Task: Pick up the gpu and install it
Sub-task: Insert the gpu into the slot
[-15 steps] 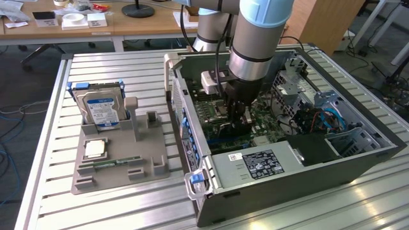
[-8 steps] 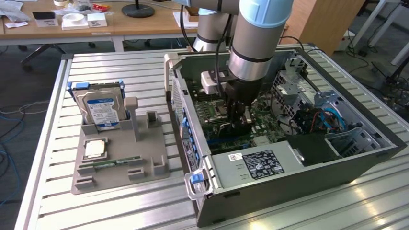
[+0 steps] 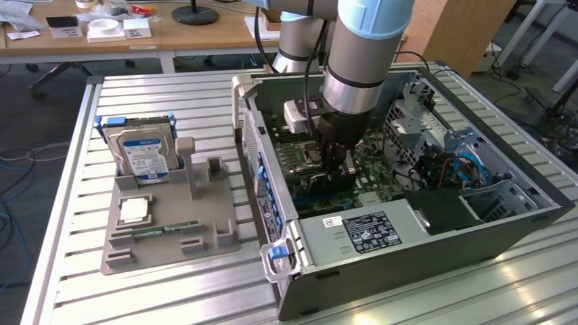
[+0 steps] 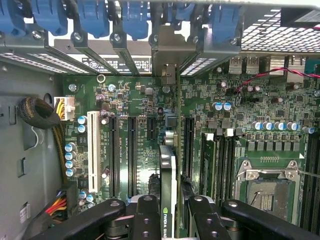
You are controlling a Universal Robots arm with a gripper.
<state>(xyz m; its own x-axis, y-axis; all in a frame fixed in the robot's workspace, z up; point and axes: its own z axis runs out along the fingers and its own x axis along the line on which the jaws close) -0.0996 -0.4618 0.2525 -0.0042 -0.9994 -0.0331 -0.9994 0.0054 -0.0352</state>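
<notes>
Status: pickup done, install in progress, not confirmed seated

- gpu (image 4: 170, 170) is off the grey holder tray (image 3: 167, 233) on the tabletop (image 3: 181, 95) and is inside the open pc case (image 3: 505, 223), held edge-on above the motherboard (image 4: 145, 100). Wrist view shows its thin green board edge and black cooler standing upright between the expansion slots (image 4: 132, 150), w/ the metal bracket (image 4: 167, 55) up at the rear slot openings under the blue latches (image 4: 135, 17)
- Judgement: card is lined up w/ a slot and down close to the board; whether the edge connector has entered the slot I cannot tell, contact point is hidden by the card itself. Latch appears not yet closed over the bracket

Gripper (image 4: 172, 215): fingers (image 4: 147, 215) set narrow, clamped on either face of the gpu near its upper edge. Card sits straight between the pads, no visible tilt. In the exterior view the gripper (image 3: 336, 172) is deep in the case, arm near vertical

Other: hard drive (image 3: 145, 152) stands in the tray, memory stick (image 3: 162, 230) and cpu (image 3: 135, 208) lie flat in their places, untouched
</notes>
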